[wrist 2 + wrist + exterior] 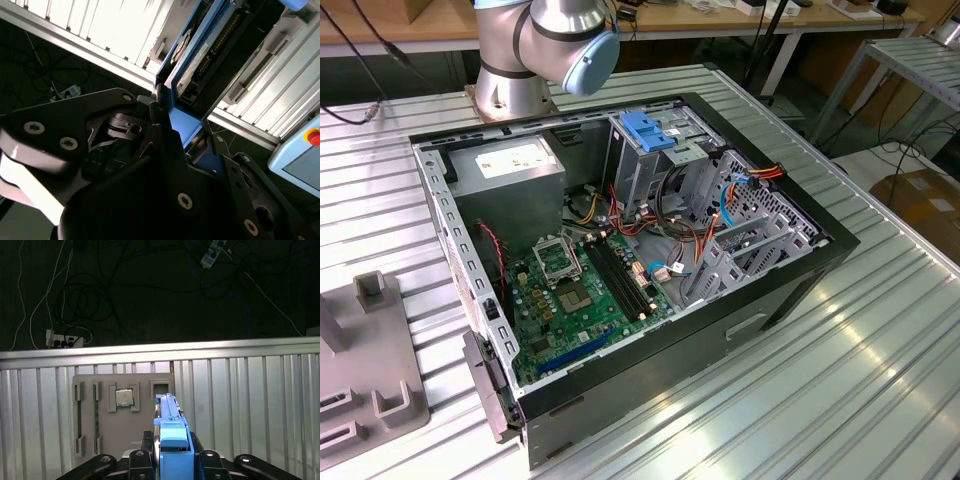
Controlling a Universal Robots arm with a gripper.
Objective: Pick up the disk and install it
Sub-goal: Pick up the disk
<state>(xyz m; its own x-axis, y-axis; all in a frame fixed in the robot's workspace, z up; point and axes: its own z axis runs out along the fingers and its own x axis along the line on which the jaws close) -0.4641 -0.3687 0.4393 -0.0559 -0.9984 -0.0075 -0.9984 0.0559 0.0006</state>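
Note:
The disk (172, 437) stands edge-on between my black fingers (141, 458), its bright blue carrier rail facing the first wrist camera. My gripper (173, 460) is shut on it and holds it above the slatted metal table. In the second wrist view the disk (196, 50) shows its grey body, pale label and blue rail, clamped at its near end by the gripper (184, 136). The open computer case (790, 270) lies on its side in the exterior view, with a tall metal drive cage (665, 160) at its far end.
A grey fixture plate (122, 415) holding a small square chip (125, 398) lies on the table below the disk. The arm's base (535, 50) stands behind the case. A blue latch (648, 130) tops the cage. Loose cables (670, 235) cross the case interior beside the green motherboard (580, 295).

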